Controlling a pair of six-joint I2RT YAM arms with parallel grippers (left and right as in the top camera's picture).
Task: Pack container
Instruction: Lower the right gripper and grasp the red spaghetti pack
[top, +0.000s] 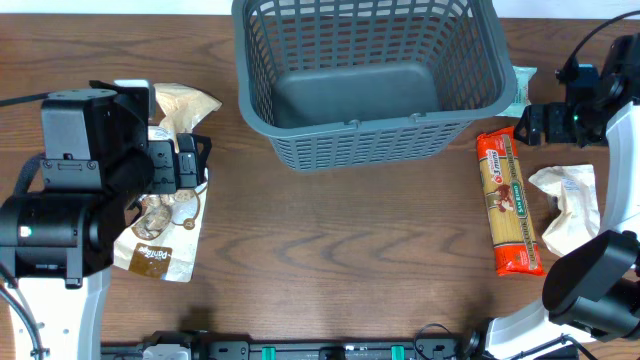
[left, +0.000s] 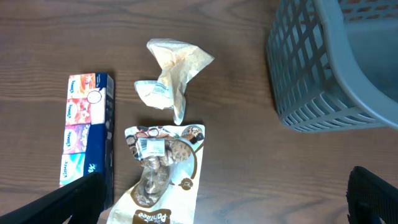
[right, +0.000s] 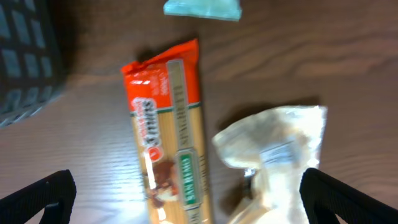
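The dark grey slotted basket (top: 370, 75) stands at the back centre, and nothing shows inside it. It also shows in the left wrist view (left: 336, 68) and the right wrist view (right: 25, 56). My left gripper (left: 217, 199) is open and empty above a brown-and-white cookie pouch (left: 165, 177); in the overhead view this gripper (top: 185, 165) is left of the basket. My right gripper (right: 186, 199) is open and empty above an orange spaghetti packet (right: 168, 124) and a white crumpled bag (right: 280, 162); in the overhead view it (top: 535, 122) is right of the basket.
A cream crumpled bag (left: 171, 78) and a blue tissue multipack (left: 87, 127) lie by the pouch (top: 160, 240). A teal packet (right: 202, 9) lies by the basket's right side. The spaghetti (top: 510, 205) and white bag (top: 570, 205) lie at the right.
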